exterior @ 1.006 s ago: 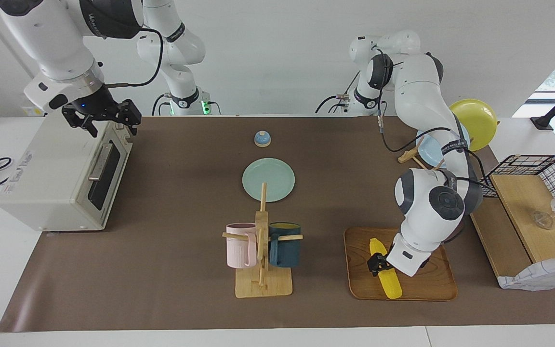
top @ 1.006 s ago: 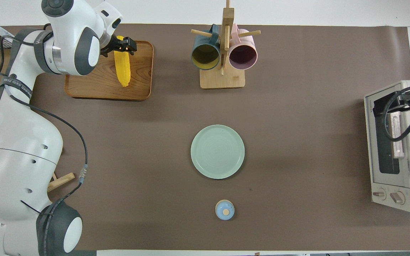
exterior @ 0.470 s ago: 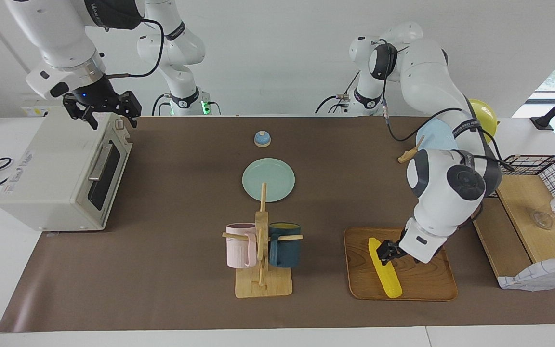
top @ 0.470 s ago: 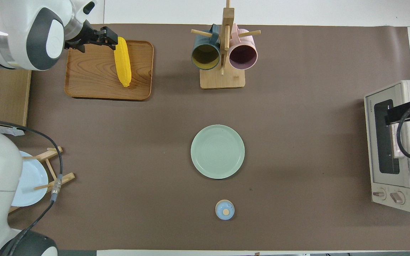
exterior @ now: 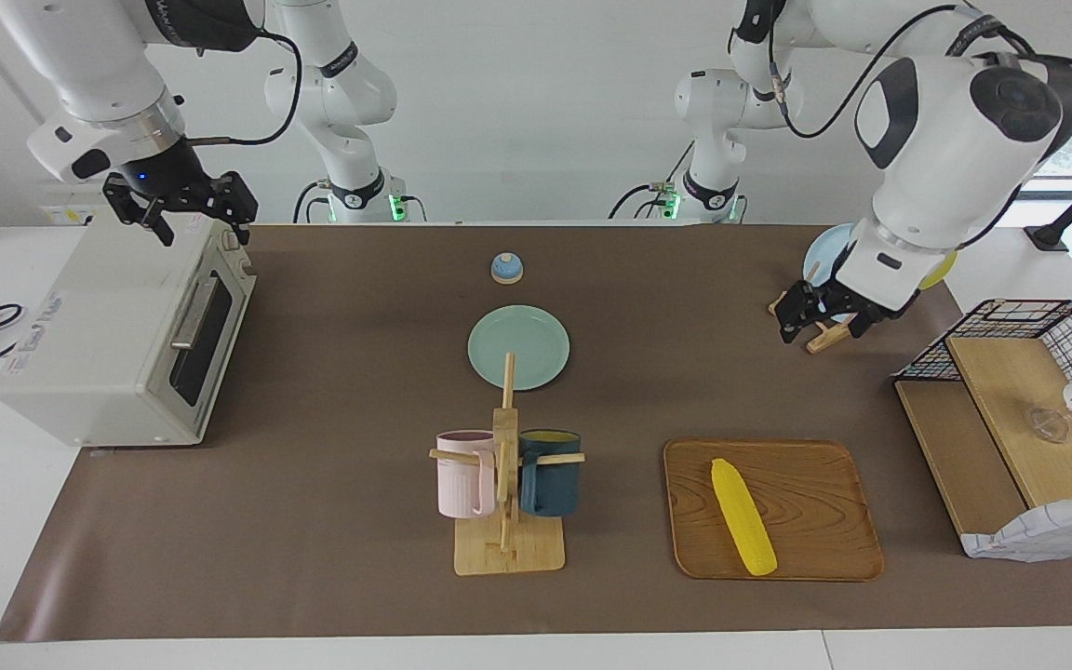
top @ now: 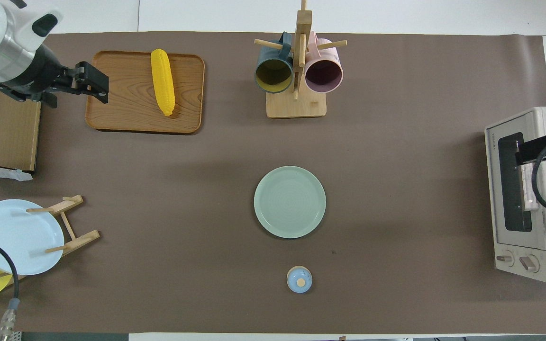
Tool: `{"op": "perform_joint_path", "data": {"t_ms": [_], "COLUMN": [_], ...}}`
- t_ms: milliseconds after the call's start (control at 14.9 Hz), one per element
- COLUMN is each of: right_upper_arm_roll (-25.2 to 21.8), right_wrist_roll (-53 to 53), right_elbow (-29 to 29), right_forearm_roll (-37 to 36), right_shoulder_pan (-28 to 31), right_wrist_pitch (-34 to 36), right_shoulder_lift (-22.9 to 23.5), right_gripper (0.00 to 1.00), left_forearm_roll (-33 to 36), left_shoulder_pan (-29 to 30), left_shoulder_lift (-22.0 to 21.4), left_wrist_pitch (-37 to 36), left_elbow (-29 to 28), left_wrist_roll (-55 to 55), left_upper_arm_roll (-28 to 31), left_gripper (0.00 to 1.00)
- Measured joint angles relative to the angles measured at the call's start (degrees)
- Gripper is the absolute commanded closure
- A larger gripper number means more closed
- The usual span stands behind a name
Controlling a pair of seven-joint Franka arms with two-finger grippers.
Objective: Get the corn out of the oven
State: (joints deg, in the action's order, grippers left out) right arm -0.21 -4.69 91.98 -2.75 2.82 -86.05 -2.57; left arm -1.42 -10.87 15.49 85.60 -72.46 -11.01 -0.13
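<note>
The corn (exterior: 743, 516) is a bright yellow cob lying free on a wooden tray (exterior: 824, 540); it also shows in the overhead view (top: 163, 81) on the tray (top: 126, 109). The off-white oven (exterior: 117, 326) stands at the right arm's end of the table with its dark glass door shut, and it also shows in the overhead view (top: 529, 199). My left gripper (exterior: 820, 324) is open and empty, raised in the air over the tray's edge toward the left arm's end (top: 97, 85). My right gripper (exterior: 192, 223) is open and empty above the oven's top (top: 545, 147).
A wooden mug rack (exterior: 506, 484) with a pink and a dark blue mug stands beside the tray. A green plate (exterior: 518, 346) and a small blue bell (exterior: 506, 268) lie mid-table. A plate rack (top: 71, 222) with a light blue and a yellow plate, and a wooden shelf with a wire basket (exterior: 1020, 409), stand at the left arm's end.
My left gripper has risen and drawn away from the tray toward the left arm's end. The corn stays on the tray. My right gripper has lifted slightly above the oven.
</note>
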Motion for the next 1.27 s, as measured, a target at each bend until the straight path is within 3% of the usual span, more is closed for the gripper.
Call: {"op": "perform_joint_path", "data": {"t_ms": [335,470,805,1275], "right_upper_arm_roll": [-0.7,-0.6,-0.8,-0.8], "right_wrist_roll": [0.0,0.0,0.0,0.0], "right_elbow": [0.0,0.2,0.4,0.4], "right_forearm_roll": [0.0,0.0,0.0,0.1], "right_shoulder_pan": [-0.2,-0.2,-0.2,-0.2], "right_wrist_pitch": [-0.3,-0.3,-0.3,-0.3], "right_shoulder_lift": [0.0,0.0,0.0,0.0], "right_gripper": [0.00,0.00,0.00,0.00], "left_forearm_roll": [0.0,0.0,0.0,-1.1], "left_shoulder_pan": [0.0,0.3,6.5,6.8], "left_shoulder_lift": [-15.0,-18.3,-18.7,-17.5], "left_wrist_pitch": [-4.1,-7.1,-7.8,-9.6], "left_elbow": [-13.9,-16.9,-18.5,-15.0], "left_wrist_roll": [-1.5,-1.8,-1.8,-1.8], "left_upper_arm_roll": [0.3,0.3,-4.6,-5.0], "left_gripper": [0.00,0.00,0.00,0.00]}}
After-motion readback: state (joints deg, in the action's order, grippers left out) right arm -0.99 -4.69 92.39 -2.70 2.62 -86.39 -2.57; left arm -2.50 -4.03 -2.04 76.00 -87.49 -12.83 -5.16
